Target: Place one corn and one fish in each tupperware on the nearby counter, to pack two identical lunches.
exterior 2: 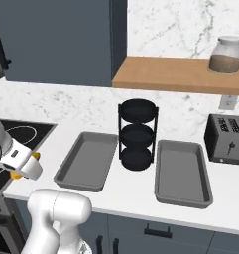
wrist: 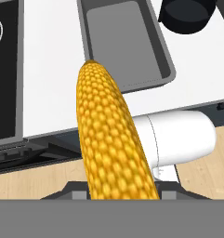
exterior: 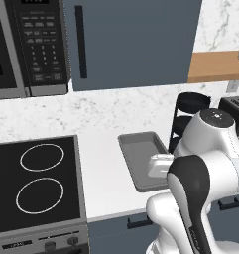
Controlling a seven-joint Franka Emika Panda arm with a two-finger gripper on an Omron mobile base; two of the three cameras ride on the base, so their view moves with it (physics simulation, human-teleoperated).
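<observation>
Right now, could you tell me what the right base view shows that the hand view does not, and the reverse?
Right base view alone: the second tupperware right of the black rack, a toaster, and a jar on the wooden shelf.

Hand view alone: the corn along most of its length, held in the gripper, and the wood floor.

Both: the left tupperware, the rack, the counter and the stove.
</observation>
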